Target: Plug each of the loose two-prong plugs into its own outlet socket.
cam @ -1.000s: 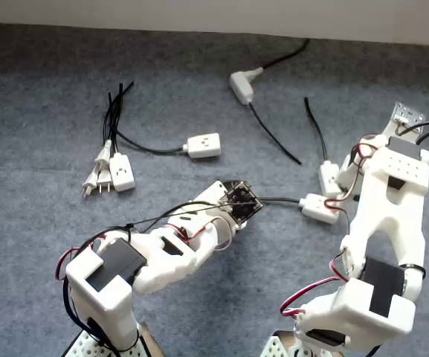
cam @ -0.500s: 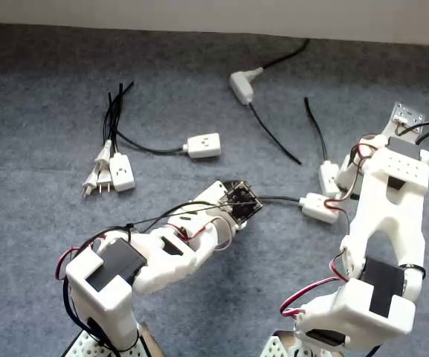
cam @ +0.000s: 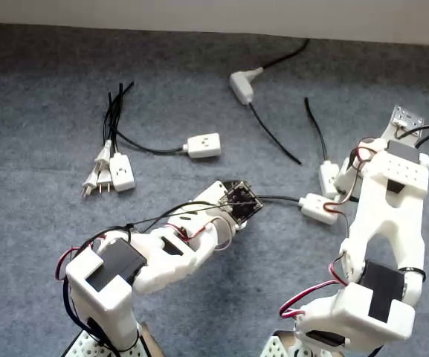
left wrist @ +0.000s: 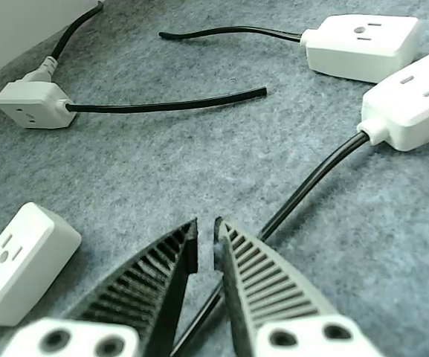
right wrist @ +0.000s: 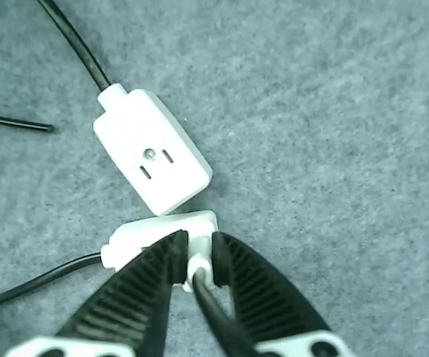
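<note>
My right gripper [right wrist: 197, 238] is shut on a white two-prong plug [right wrist: 197, 266] with a black cord. It holds the plug against a white outlet socket [right wrist: 158, 236], and I cannot tell how deep the plug sits. That socket [cam: 317, 207] lies right of the table's middle, and its black cord [left wrist: 303, 186] runs to my left gripper [left wrist: 207, 223]. The left gripper is shut on nothing above that cord, low over the carpet. A second white socket [right wrist: 151, 160] lies just beyond, touching the first. Several loose plugs [cam: 99, 169] lie bundled at the far left.
A white socket [cam: 121, 172] rests beside the plug bundle. Another socket [cam: 204, 145] lies mid-table, and an angled white socket [cam: 242, 84] sits at the back. A loose black cord [cam: 273, 137] crosses the grey carpet between them. The wall edge runs along the back.
The right arm has shifted very slightly over the two sockets. The left arm and the cord have not moved.
</note>
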